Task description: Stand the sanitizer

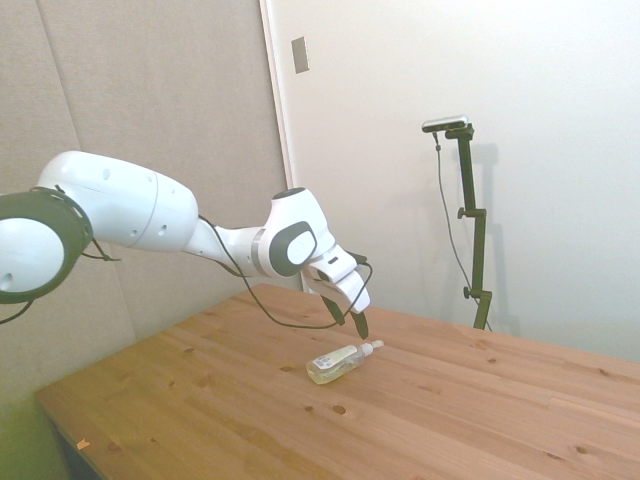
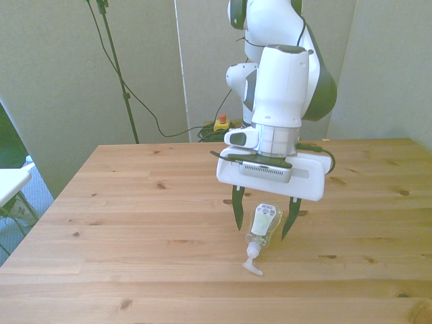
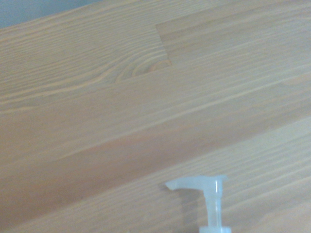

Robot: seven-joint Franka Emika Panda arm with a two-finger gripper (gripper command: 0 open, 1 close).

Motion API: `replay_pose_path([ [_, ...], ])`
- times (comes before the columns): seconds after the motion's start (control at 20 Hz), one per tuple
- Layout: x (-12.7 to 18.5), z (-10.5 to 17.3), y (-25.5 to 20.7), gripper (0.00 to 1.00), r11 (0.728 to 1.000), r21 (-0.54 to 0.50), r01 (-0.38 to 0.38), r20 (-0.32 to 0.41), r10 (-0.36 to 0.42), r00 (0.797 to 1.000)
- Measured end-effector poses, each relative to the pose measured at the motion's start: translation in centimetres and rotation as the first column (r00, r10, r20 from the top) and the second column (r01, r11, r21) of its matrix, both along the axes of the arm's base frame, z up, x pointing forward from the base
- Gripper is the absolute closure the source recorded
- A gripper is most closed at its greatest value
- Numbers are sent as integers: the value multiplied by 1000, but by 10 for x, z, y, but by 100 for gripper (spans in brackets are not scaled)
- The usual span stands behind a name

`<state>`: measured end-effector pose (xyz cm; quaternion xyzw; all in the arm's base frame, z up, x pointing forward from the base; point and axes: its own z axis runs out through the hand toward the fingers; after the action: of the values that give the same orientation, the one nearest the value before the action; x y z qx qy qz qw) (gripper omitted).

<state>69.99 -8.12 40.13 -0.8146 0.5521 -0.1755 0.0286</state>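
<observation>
**Q:** On the worktop point(image 2: 135, 202), where is the sanitizer point(image 2: 262, 225) lying?

**A:** Near the middle of it, flat on its side; the pump points toward the near edge in the front view, the base away from it; the wrist view catches only the white nozzle point(image 3: 204, 187) against bare wood.

**Q:** And your end effector point(image 2: 262, 223)?

**A:** Directly over the bottle, fingers spread wide and pointing down; one fingertip stands on each side of the body, neither touching it as far as I can tell; I grip nothing.

**Q:** How far along, then?

**A:** Barely begun, I judge; the approach is still under way, and closing on the bottle, lifting, tipping it upright and setting it on its base all remain.
</observation>
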Motion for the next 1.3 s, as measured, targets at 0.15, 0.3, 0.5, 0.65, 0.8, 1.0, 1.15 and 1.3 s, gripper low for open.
replay_pose_path([
  [0.15,13,-18,-3,0,1000,1,9,-11,-9,1000],
  [0.3,17,-33,-6,0,1000,3,15,-27,-15,1000],
  [0.5,18,-39,-11,0,1000,0,24,-33,-24,999],
  [0.65,19,-42,-13,0,1000,0,28,-35,-28,999],
  [0.8,21,-47,-15,100,1000,-2,30,-39,-31,999],
  [1.0,24,-50,-21,100,999,1,43,-37,-43,998],
  [1.15,27,-51,-22,100,999,3,46,-33,-46,998],
  [1.3,28,-52,-22,100,999,11,50,-32,-50,998],
])
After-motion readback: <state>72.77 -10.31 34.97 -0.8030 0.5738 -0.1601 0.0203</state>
